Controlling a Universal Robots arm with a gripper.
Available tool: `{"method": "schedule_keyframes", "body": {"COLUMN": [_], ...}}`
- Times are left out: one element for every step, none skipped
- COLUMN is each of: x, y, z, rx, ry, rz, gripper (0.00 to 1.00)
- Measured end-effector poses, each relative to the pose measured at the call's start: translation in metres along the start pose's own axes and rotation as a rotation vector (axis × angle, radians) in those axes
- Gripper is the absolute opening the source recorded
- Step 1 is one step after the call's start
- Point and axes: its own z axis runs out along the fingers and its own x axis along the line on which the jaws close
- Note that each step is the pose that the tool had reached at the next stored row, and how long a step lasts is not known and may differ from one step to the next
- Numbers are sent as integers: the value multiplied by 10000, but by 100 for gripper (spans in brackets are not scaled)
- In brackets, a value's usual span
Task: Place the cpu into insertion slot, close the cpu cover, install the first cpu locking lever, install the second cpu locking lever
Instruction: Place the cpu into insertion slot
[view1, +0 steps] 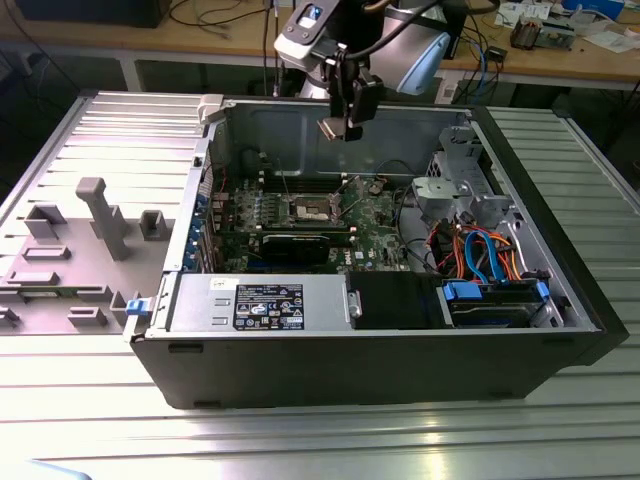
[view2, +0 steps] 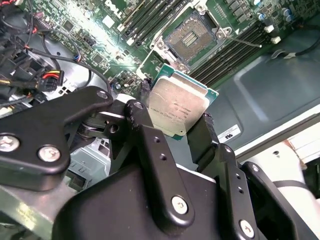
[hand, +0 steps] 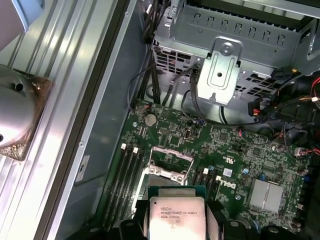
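Top centre of the exterior view: the arm (view1: 420, 50) is rounded silver-grey, with a blue cap (view1: 311, 14) on one joint. In the second wrist view the hand (view2: 175, 120) is matte black, its links pinned by silver screws (view2: 180, 205).

Ribbed metal desk (view1: 330, 445), pale grey, strong glare along its near edge. Grey moulded fixtures (view1: 105, 215) on it at the exterior view's left. Behind: wooden bench (view1: 150, 42), white legs, cables (view1: 215, 12) strewn on top, dark underneath
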Motion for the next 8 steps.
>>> {"method": "schedule_keyframes", "body": {"x": [0, 0, 0, 0, 0, 0, 0, 0], "y": [0, 0, 0, 0, 0, 0, 0, 0], "z": [0, 0, 0, 0, 0, 0, 0, 0], "rx": [-1, -3, -5, -6, -9, -11, -11, -13], "ry": [-8, -13, -22, -28, -40, -47, -52, -59], "rz": [83, 153, 250, 316, 452, 531, 586, 663], "gripper": [55, 55, 55, 55, 55, 55, 55, 55]}}
